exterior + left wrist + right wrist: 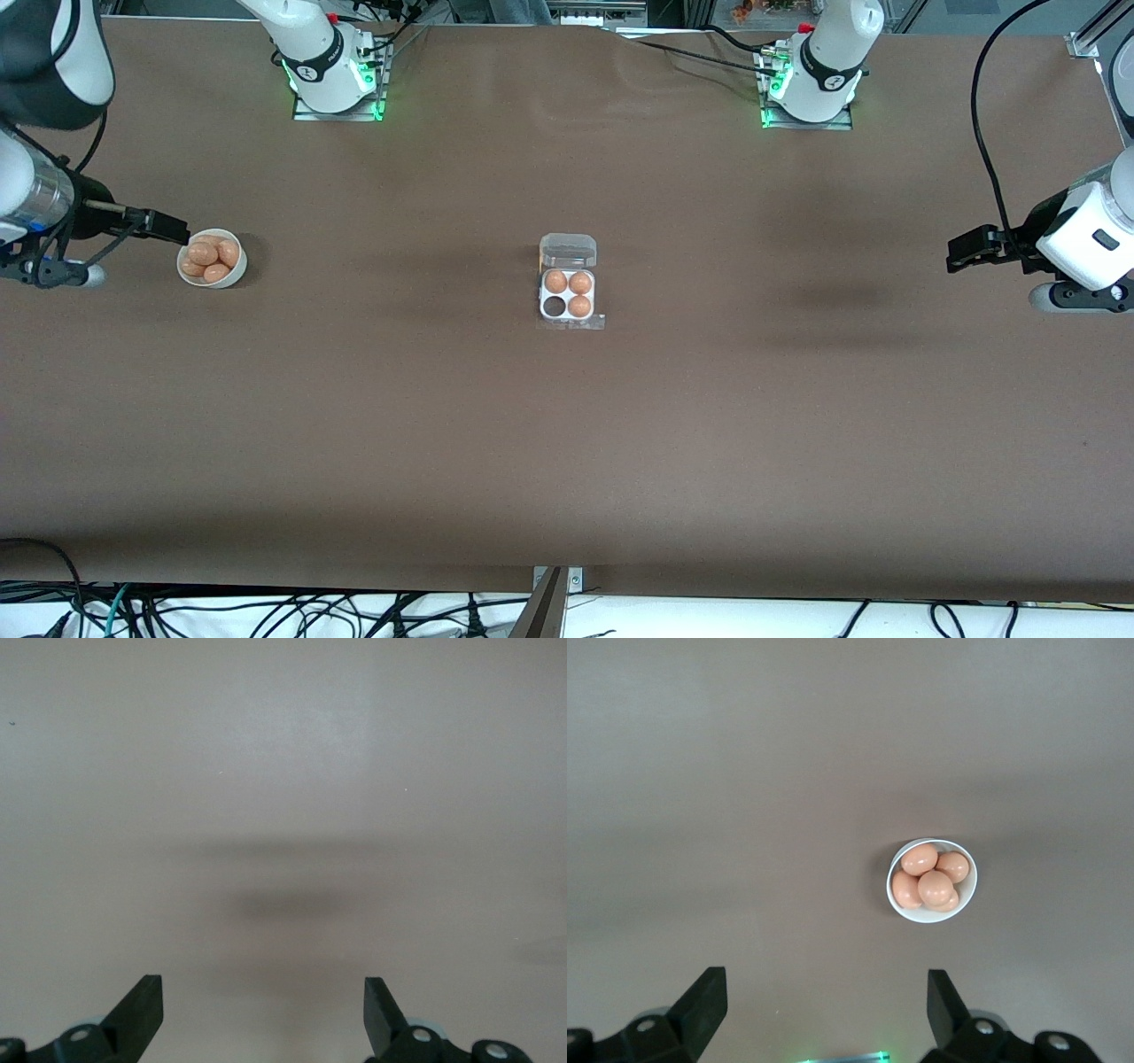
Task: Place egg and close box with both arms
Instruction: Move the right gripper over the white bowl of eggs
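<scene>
The box point(542, 312) sits in the middle of the table, a small white four-cell tray with its clear lid point(568, 251) open and lying flat. Three brown eggs point(579, 283) fill three cells; one cell point(555, 307) is empty. A round white bowl point(183, 270) with several brown eggs point(209, 255) stands toward the right arm's end; it also shows in the right wrist view point(891, 888). My right gripper point(175, 232) point(826, 988) is open and empty, over the table just beside the bowl. My left gripper point(959, 252) point(263, 992) is open and empty over bare table.
The brown table runs wide on every side of the box. The two arm bases point(332, 75) point(811, 84) with green lights stand along the table edge farthest from the front camera. Cables lie along the near edge.
</scene>
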You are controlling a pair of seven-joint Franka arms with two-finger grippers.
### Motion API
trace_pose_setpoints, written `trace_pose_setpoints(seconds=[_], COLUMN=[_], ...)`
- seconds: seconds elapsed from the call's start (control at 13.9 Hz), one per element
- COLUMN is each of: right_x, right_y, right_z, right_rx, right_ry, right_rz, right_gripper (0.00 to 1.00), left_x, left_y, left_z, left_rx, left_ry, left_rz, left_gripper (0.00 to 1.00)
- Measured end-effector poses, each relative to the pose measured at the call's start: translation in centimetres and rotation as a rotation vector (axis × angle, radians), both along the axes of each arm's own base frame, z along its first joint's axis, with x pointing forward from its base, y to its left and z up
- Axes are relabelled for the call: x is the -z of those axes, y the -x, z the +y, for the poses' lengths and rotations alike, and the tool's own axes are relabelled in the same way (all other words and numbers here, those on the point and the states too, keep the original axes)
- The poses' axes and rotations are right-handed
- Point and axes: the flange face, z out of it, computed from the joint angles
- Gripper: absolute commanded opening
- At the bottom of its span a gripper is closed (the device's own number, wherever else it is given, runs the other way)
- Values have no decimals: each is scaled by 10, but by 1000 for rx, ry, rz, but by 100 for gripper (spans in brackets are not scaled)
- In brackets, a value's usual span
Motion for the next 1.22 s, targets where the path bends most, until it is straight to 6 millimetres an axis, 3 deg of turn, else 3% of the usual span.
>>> trace_pose_setpoints(seconds=[0.14, 0.29, 0.5, 0.79, 1.22], right_x=[46, 98, 150, 189, 227], right_y=[1, 14, 40, 62, 71], right_z=[-12, -27, -58, -100, -103], right_rx=[15, 13, -33, -83, -93], right_ry=[3, 0, -12, -15, -11], right_rz=[-12, -26, -45, -60, -24], right_gripper=[100, 100, 100, 100, 100], left_x=[0, 0, 0, 0, 0], left_y=[0, 0, 0, 0, 0], left_z=[0, 0, 0, 0, 0], left_rx=[0, 0, 0, 0, 0], left_ry=[0, 0, 0, 0, 0], left_rz=[0, 0, 0, 0, 0], left_gripper=[100, 100, 100, 100, 100])
